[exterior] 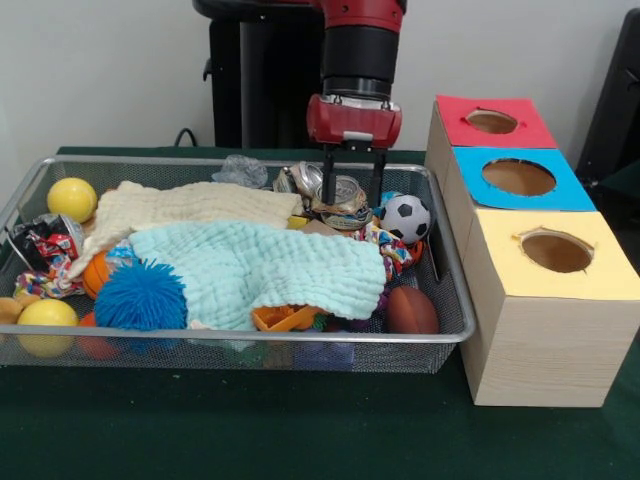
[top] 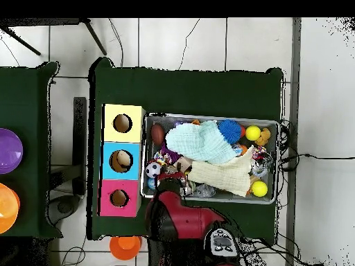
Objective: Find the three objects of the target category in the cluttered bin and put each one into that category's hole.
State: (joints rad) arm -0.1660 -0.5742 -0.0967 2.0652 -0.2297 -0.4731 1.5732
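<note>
The wire-mesh bin (exterior: 250,339) is full of clutter; it also shows in the overhead view (top: 208,116). A knotted rope toy (exterior: 392,250) in red, blue, yellow and white lies at the bin's right, under a small soccer ball (exterior: 406,218). Another rope toy (exterior: 42,284) lies at the left wall. A third is hidden. My gripper (exterior: 352,200) hangs low at the back right of the bin, open, its fingers (exterior: 328,178) either side of a crushed silver metal can (exterior: 346,192). In the overhead view the gripper (top: 173,181) is at the bin's lower left.
Three wooden boxes with holes stand right of the bin: red (exterior: 492,121), blue (exterior: 518,177), yellow (exterior: 556,251). A mint cloth (exterior: 265,270) and a cream cloth (exterior: 190,206) cover much of the clutter. There are also a blue spiky ball (exterior: 140,297), yellow balls (exterior: 72,198) and a brown football (exterior: 411,311).
</note>
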